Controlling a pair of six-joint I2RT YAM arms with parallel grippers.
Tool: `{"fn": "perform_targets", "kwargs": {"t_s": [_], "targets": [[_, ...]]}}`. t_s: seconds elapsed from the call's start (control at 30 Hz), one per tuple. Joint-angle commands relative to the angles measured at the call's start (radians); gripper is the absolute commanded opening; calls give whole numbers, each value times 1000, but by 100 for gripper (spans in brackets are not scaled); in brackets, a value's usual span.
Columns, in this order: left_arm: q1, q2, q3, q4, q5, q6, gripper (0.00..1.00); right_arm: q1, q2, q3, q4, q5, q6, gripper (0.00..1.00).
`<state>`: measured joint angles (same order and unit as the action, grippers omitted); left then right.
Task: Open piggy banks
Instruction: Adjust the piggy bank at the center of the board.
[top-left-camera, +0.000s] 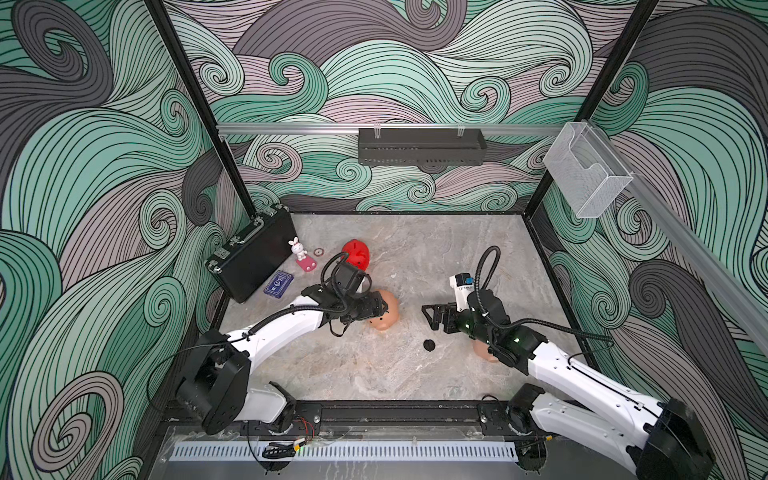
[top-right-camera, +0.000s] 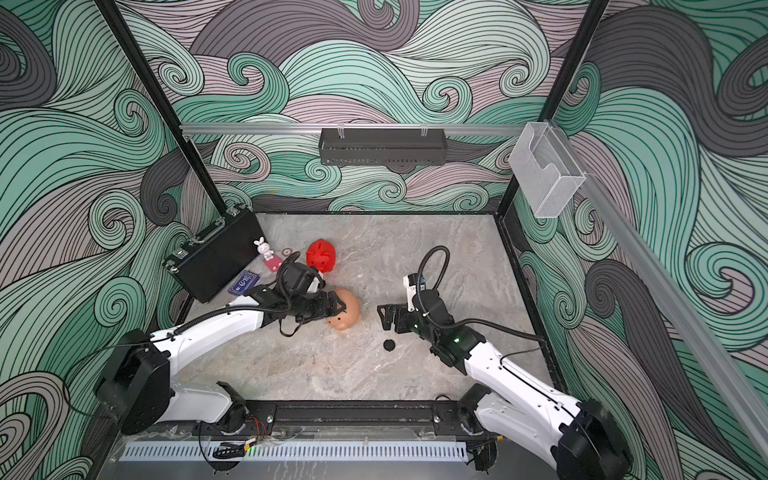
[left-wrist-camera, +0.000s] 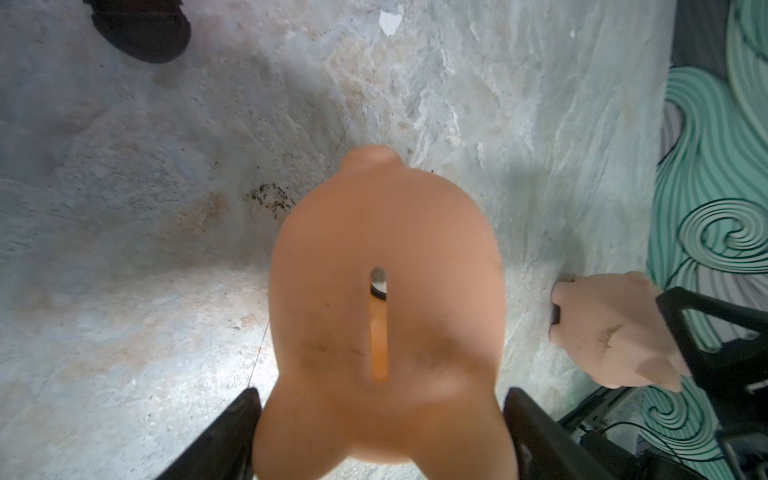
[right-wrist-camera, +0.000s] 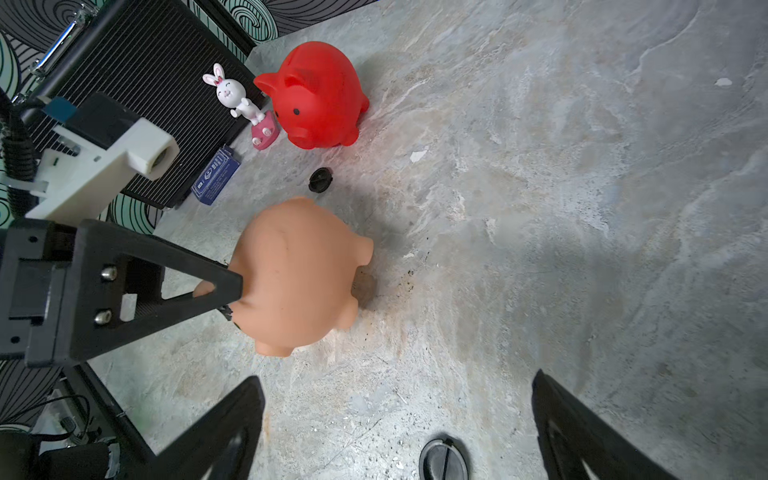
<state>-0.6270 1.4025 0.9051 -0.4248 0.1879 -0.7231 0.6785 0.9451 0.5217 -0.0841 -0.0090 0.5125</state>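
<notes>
Clamped around the peach pig (left-wrist-camera: 386, 299), my left pincer (left-wrist-camera: 380, 419) grips its head, just in front of the red pig (top-left-camera: 356, 253). Only the left wrist view shows something inside its coin slot (left-wrist-camera: 379, 324). My right pincer (right-wrist-camera: 399, 432) gapes apart over a loose black plug (right-wrist-camera: 444, 459).

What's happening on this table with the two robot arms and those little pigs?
The left gripper is clamped on a peach-pink plastic piggy bank mid-table. The right gripper hangs open nearby, holding nothing. Two black round plugs lie loose on the marbled tabletop: one near the right gripper, another beside the red piggy bank.
</notes>
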Motion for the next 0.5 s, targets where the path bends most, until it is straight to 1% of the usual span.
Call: {"fn": "perform_targets", "kwargs": {"t_s": [0.0,0.13,0.47], "targets": [[-46,89,96,-223,-160,57,72,-7,-19,-12,-38,47,-29,99],[-100,185,240,-350,-285,78,72,-7,-36,-17,-55,77,-28,99],[-190,393,520,-570,-491,76,72,-7,-62,-23,-91,124,-25,99]]}}
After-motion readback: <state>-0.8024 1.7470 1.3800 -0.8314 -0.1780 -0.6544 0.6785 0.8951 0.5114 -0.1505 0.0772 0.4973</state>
